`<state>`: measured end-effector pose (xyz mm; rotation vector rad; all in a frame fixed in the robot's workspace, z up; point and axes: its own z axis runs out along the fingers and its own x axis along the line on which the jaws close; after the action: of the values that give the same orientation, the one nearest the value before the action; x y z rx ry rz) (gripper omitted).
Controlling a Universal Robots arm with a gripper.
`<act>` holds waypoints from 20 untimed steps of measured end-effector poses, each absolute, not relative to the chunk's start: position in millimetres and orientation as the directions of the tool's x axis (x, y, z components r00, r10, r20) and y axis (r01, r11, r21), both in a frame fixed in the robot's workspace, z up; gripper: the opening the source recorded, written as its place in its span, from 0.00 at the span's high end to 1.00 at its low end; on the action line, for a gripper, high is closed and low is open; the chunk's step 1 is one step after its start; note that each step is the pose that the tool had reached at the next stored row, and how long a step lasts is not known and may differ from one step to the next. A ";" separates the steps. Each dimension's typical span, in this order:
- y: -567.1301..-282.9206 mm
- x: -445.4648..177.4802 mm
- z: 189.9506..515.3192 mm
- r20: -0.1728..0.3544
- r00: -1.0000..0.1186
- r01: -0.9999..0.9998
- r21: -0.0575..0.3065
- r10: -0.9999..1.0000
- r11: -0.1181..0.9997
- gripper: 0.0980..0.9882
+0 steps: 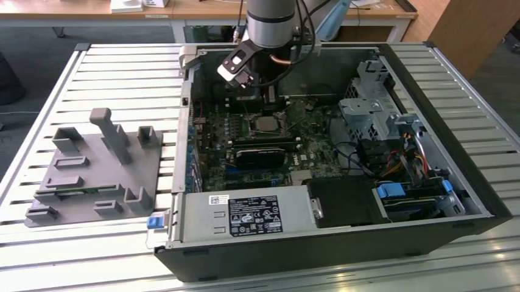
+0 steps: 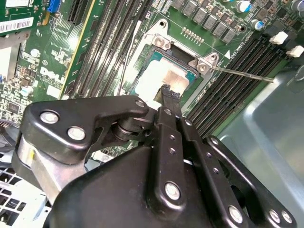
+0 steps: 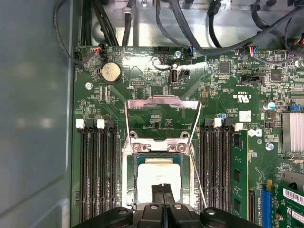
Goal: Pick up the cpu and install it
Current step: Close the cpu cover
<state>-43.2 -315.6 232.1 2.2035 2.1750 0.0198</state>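
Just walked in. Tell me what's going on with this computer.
A robot arm reaches into the open computer case. Its gripper, fingers shut together, is just over the cpu, which lies flat in the motherboard socket. The socket's metal retention frame stands flipped open, so the chip is seated but not clamped down.

a table (image 1: 97, 67) of long pale metal slats, with narrow dark gaps between them, carries everything here. two things lie directly on it. toward the exterior view's left sits a flat grey fixture (image 1: 77, 182), a base plate with several upright blocks and posts rising from it (the tallest stands toward its far side). close beside it, toward the exterior view's right, a black computer case (image 1: 325, 258) lies on its side with its open face up, covering most of the tabletop. bare slats show around both.
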 end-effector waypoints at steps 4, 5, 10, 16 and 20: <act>-315.7 -43.2 233.2 -0.024 0.013 0.999 0.041 1.000 -0.013 0.99; -315.6 -43.2 233.4 -0.023 0.014 0.999 0.041 1.000 -0.013 0.99; -315.7 -43.2 235.2 -0.024 0.014 0.999 0.041 1.000 -0.013 0.99; -315.6 -43.2 239.6 -0.023 0.014 0.999 0.041 1.000 -0.013 0.99; -315.6 -43.2 242.8 -0.023 0.014 0.999 0.041 1.000 -0.013 0.99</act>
<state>-43.2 -315.6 242.8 2.2036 2.1744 0.0191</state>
